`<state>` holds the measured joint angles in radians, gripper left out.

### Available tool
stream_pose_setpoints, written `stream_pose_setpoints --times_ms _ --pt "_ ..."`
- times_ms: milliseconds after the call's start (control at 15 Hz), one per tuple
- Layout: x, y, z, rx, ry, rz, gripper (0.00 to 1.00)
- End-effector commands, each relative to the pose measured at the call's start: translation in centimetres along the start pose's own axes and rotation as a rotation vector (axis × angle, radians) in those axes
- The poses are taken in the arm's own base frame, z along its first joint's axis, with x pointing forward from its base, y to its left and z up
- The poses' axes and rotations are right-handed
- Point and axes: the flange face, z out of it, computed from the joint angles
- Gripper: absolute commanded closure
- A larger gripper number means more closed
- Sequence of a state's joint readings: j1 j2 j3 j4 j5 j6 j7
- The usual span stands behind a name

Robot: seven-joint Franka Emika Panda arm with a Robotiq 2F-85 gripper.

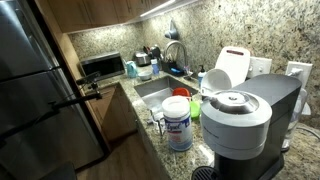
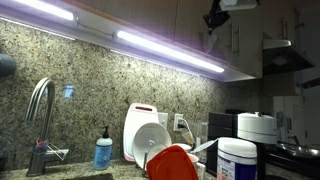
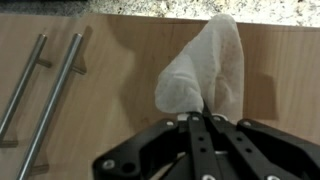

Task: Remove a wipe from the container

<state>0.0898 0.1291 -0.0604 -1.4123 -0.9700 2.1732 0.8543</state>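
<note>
I am pinching a white wipe [image 3: 205, 65] in my pincer [image 3: 203, 115], its fingers pressed fully together on the cloth, mid-frame in the wrist view against wooden cabinet doors [image 3: 110, 80]. The container [image 1: 178, 126] is standing lower centre on the counter [image 1: 157, 158], just beside the coffee machine [image 1: 245, 120].

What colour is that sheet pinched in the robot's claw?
The wipe in the gripper is plain white, clearest in the wrist view.
</note>
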Motion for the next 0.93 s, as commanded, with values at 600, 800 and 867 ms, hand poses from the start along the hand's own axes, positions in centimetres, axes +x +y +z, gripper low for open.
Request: stream_pose_setpoints --times_ms 600,800,867 --pt "-1.1 -8.4 -6.3 0.225 0.167 -0.209 0.99" --pt "-1.5 -9.8 -7.1 0.236 0.195 -0.265 0.99" --pt "-1.6 -9.8 -6.9 0.233 0.196 -0.270 0.99"
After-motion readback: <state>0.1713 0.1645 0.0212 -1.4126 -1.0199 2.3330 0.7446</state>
